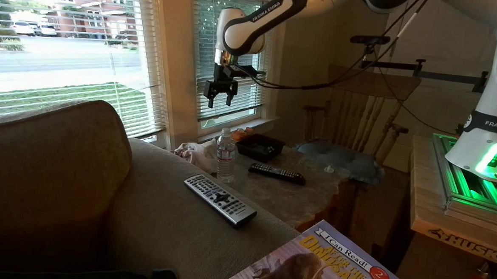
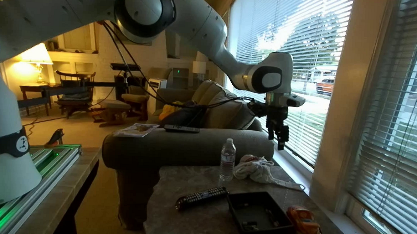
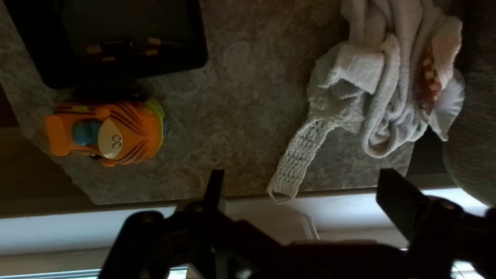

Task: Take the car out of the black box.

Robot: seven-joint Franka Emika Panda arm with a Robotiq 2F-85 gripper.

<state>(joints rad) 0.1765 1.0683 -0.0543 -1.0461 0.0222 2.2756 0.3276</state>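
The car (image 3: 135,133) is an orange toy with dark stripes and a yellow-green end. It stands on the table outside the black box, close beside its wall; I cannot tell if they touch. It also shows in both exterior views (image 1: 242,133) (image 2: 303,222). The black box (image 2: 266,232) is a low open tray with a few small dark and orange-tipped items inside; it also shows in the wrist view (image 3: 199,42). My gripper (image 3: 300,172) is open and empty, high above the table's window-side edge, off to the side of the car. It shows in both exterior views (image 1: 219,105) (image 2: 276,143).
A water bottle (image 2: 227,159), a white cloth (image 3: 356,73) and a dark remote (image 2: 202,198) are on the table. A silver remote (image 1: 220,199) and a book (image 1: 318,266) lie on the sofa arm (image 2: 192,150). The windowsill (image 3: 341,209) runs along the table's edge.
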